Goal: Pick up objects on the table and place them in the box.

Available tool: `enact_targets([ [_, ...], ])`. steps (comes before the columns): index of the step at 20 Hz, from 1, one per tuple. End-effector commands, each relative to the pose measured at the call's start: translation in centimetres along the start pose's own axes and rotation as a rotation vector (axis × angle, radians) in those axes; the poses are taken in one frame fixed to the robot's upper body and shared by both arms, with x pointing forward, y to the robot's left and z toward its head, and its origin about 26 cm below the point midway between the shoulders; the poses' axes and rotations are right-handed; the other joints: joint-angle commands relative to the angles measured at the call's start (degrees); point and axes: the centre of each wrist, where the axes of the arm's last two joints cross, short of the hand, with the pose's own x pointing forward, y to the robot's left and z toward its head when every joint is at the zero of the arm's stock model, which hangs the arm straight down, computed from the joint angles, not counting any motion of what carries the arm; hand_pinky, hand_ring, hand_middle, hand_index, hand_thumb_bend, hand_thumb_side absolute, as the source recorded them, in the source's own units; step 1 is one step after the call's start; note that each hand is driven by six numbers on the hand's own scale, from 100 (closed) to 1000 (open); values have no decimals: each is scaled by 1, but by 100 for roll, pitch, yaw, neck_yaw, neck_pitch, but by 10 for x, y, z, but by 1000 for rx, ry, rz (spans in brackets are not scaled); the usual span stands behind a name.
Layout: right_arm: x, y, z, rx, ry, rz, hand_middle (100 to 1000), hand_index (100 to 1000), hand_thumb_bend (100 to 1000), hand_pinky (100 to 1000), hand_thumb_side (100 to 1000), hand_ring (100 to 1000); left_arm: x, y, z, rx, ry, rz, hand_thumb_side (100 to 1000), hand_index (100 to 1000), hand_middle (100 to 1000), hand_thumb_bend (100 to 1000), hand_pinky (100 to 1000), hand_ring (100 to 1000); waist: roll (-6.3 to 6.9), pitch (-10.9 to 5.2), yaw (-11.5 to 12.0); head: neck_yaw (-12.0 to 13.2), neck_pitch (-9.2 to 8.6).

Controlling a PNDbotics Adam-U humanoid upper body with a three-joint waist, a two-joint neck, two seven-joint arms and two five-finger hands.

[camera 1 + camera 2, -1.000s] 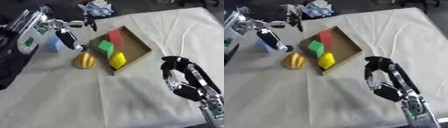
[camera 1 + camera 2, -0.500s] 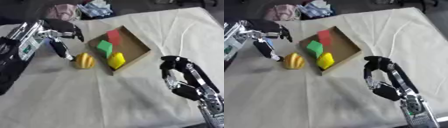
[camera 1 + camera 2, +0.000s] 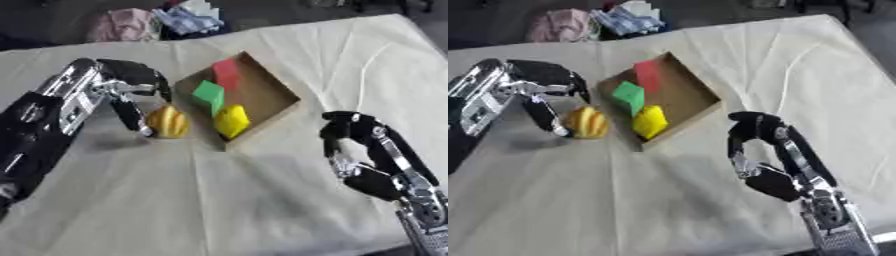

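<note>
An orange-yellow ridged object (image 3: 169, 121) lies on the cloth just left of the shallow cardboard box (image 3: 267, 95). Inside the box are a red block (image 3: 227, 74), a green block (image 3: 209, 95) and a yellow block (image 3: 232, 120). My left hand (image 3: 129, 75) reaches in from the left and hangs over the orange object, open. Its thumb (image 3: 133, 112) runs down the object's left side and its fingers (image 3: 161, 86) arch above the top. My right hand (image 3: 372, 177) rests at the lower right, fingers loosely bent, holding nothing.
The cream tablecloth (image 3: 175, 200) covers the table. A pink cloth (image 3: 114, 25) and a blue-and-white bundle (image 3: 188, 17) lie beyond the far edge. My left forearm (image 3: 44, 125) crosses the table's left side.
My left hand has come down and toward me from the far left, and now brackets the orange object. A blue thing seen beside it earlier no longer shows. The right hand has stayed put.
</note>
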Motion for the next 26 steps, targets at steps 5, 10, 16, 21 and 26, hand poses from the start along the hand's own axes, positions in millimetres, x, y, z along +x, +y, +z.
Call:
enact_targets([
  [5, 4, -4, -2, -8, -15, 17, 590, 798, 100, 642, 391, 649, 1, -1, -3, 86, -2, -16, 195, 663, 567, 353, 661, 548, 15, -131, -7, -15, -73],
  [10, 3, -5, -1, -10, -14, 19, 590, 798, 100, 642, 391, 649, 0, 10, 7, 146, -19, -16, 134, 572, 489, 283, 617, 480, 24, -135, -3, -27, -73],
  [16, 3, -4, -1, -3, -12, 20, 590, 798, 100, 642, 390, 649, 12, 71, 42, 350, -42, -60, 100, 586, 503, 298, 638, 498, 50, -168, 2, -38, -57],
  [21, 4, 0, -2, 25, -23, 9, 591, 798, 100, 641, 391, 650, 41, 107, 31, 449, -98, -117, 100, 610, 525, 325, 659, 529, 53, -201, -63, 43, -45],
  [26, 8, 6, -7, 84, -51, -9, 591, 799, 100, 642, 392, 651, 73, 113, -8, 475, -163, -145, 118, 660, 577, 326, 692, 597, 31, -172, -248, 184, -68],
])
